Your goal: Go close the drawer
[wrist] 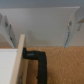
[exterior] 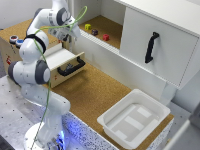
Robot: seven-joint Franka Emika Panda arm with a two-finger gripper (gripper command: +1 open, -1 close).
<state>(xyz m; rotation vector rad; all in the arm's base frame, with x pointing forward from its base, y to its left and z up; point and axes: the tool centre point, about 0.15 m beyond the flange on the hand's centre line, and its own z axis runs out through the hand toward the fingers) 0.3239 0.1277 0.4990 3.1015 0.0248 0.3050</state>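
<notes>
Gripper (exterior: 71, 36): one, in the upper left of the exterior view, hanging above the rear of the open drawer. In the wrist view its two fingers (wrist: 6, 27) stand well apart at the frame's side edges, with nothing between them.

Drawer (exterior: 64, 62): one, light wood with a white inside, pulled out of a wooden box (exterior: 11, 54) at the left of the exterior view, toward the frame's centre. In the wrist view its wood front edge (wrist: 21, 57) runs from mid-frame to the lower edge.

Handle (exterior: 71, 68): one black bar, horizontal on the drawer front; seen also in the wrist view (wrist: 38, 57), just beside the wood edge.

Small things on top of the box (exterior: 16, 40): at least two, round, at the far left; too blurred to name.

Counter (exterior: 92, 90): one, cork-brown surface, running from the upper left to the lower right.

Blocks: three, in the upper centre of the exterior view, one yellow (exterior: 88, 26), one dark (exterior: 95, 32), one red (exterior: 106, 37), apart from one another.

Cabinet door (exterior: 160, 42): one, white, upper right, with one vertical black handle (exterior: 150, 47).

Bin (exterior: 134, 117): one, white plastic, lower right on the counter, well apart from the drawer.

Cable (exterior: 55, 25): one, green, along the arm.
</notes>
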